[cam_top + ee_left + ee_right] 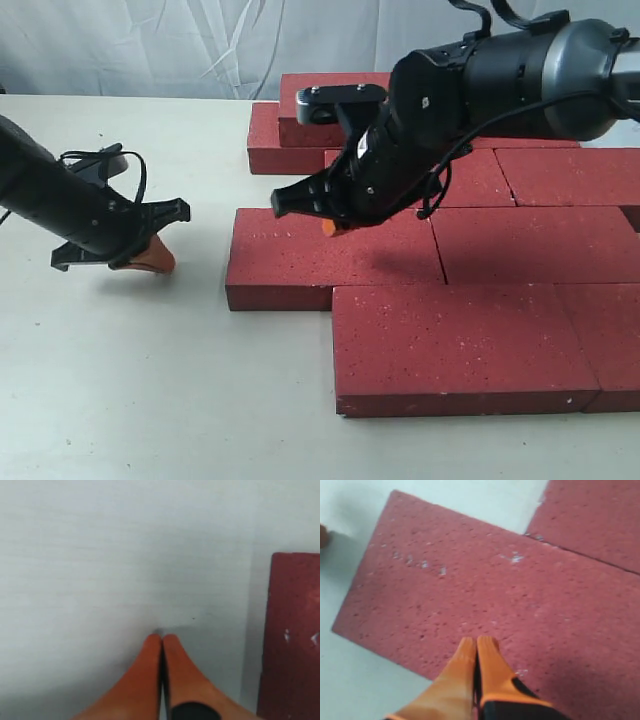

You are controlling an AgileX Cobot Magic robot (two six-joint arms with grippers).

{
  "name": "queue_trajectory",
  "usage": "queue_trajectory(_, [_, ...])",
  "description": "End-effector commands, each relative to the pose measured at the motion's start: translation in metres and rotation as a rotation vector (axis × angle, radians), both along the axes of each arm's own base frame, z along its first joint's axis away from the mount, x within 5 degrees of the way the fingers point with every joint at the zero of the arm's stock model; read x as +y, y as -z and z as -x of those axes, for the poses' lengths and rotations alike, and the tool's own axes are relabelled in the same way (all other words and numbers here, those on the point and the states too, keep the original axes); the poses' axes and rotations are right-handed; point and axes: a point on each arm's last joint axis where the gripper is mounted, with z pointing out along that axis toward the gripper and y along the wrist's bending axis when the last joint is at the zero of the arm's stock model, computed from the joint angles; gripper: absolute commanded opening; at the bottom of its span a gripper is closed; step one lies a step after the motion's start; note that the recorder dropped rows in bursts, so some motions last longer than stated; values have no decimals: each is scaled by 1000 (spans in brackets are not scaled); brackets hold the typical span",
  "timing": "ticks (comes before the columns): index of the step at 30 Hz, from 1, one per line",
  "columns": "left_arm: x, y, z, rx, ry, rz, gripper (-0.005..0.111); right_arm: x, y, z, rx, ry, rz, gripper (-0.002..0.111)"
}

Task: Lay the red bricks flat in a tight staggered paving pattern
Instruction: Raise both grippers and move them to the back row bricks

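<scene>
Several red bricks (470, 340) lie flat in staggered rows on the right half of the table. The leftmost brick of the middle row (320, 262) juts out toward the left. My right gripper (333, 229) is shut and empty, its orange tips held several centimetres above that brick's top face (485, 595). In the right wrist view the shut gripper (477, 641) sits near the brick's edge. My left gripper (160, 262) is shut with nothing in it, tips down at the bare table, left of the bricks. The left wrist view shows it (162, 637) beside a brick end (292, 630).
The white table (150, 380) stretches to the left and front of the bricks. A pale curtain (150, 45) hangs behind the table. The right arm's black body (500, 75) hangs over the far rows and hides part of them.
</scene>
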Motion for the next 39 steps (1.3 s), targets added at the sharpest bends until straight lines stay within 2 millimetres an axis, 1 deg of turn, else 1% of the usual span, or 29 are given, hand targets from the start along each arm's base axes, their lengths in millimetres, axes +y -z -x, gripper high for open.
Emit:
queue_trajectory(1, [8,-5,1,3,1,-10,0,-36,-3,-21,6,107,13,-1])
queue_trajectory(4, [12,-17,-1,-47,-15,-18,0,-64,-3,-36,0,191,10,-1])
queue_trajectory(6, [11,-30,-5,-95,-15,-16,0,-83,-3,-46,-17,238,9,-1])
queue_trajectory(9, [5,-51,-15,-169,-8,-5,0,-106,-4,-56,-36,299,7,-1])
queue_trajectory(12, [0,-69,-30,-231,-35,8,0,-128,-5,-64,-47,359,3,-1])
queue_trajectory(13, [-2,-82,-40,-286,-55,0,0,-142,-8,-70,-63,396,0,-1])
queue_trajectory(14, [-3,-89,-46,-319,-59,-7,0,-148,-9,-73,-71,401,3,-1])
queue_trajectory(15, [-3,-103,-56,-369,-79,-12,0,-157,-12,-79,-87,412,5,-1])
queue_trajectory(16, [-4,-107,-60,-384,-88,-14,0,-160,-15,-82,-96,417,6,-1])
queue_trajectory(17, [-6,-119,-70,-427,-83,-26,0,-164,-17,-90,-113,423,3,-1])
queue_trajectory(18, [-6,-121,-74,-438,-83,-31,0,-166,-18,-94,-123,427,4,-1])
queue_trajectory(19, [-10,-127,-84,-466,-68,-51,0,-166,-19,-103,-138,430,0,-1])
queue_trajectory(21, [-19,-132,-98,-510,-33,-91,0,-165,-23,-116,-172,422,3,-1])
queue_trajectory(24, [-34,-134,-115,-544,-2,-203,0,-163,-32,-130,-205,422,-9,-1])
queue_trajectory(26, [-44,-132,-127,-564,-2,-270,0,-162,-30,-140,-207,420,-9,-1])
queue_trajectory(28, [-53,-129,-134,-574,-3,-274,0,-161,-28,-146,-213,418,-6,-1])
queue_trajectory(31, [-64,-121,-145,-588,1,-261,0,-161,-21,-155,-233,412,5,-1])
queue_trajectory(34, [-72,-110,-155,-583,5,-253,0,-163,-11,-163,-241,426,2,-1])
queue_trajectory(39, [-77,-88,-170,-592,-17,-238,0,-172,9,-175,-276,464,-18,-1])
